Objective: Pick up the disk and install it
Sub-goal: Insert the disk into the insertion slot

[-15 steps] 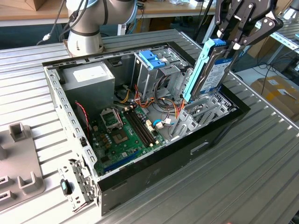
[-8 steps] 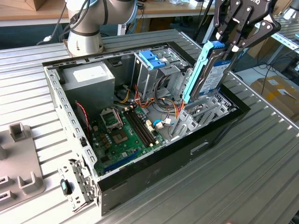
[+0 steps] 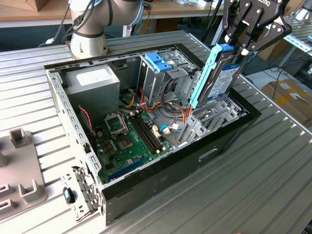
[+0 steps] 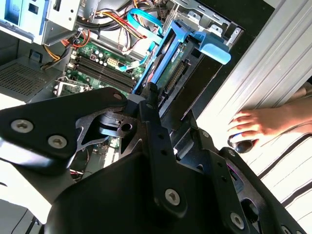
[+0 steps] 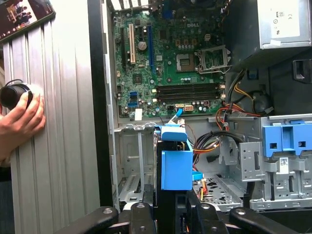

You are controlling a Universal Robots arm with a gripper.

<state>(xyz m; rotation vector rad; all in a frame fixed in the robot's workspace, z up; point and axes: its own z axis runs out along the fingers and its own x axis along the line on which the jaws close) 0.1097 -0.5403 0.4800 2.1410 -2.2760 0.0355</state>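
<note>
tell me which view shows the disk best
The exterior view: the disk shows side-on there, label and blue frame visible. The second wrist view shows it edge-on; the first wrist view, its blue end.

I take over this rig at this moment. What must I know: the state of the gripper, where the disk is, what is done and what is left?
Gripper: shut on the disk, gripping its upper end.
Disk: lifted and tilted on edge over the exterior view's right end of the open computer case. Its lower end is close to the metal brackets there.
Done: the pick-up.
Left: the disk is not yet seated in the case.
Note: a person's hand rests on the table beside the case, on a small black object.
</note>
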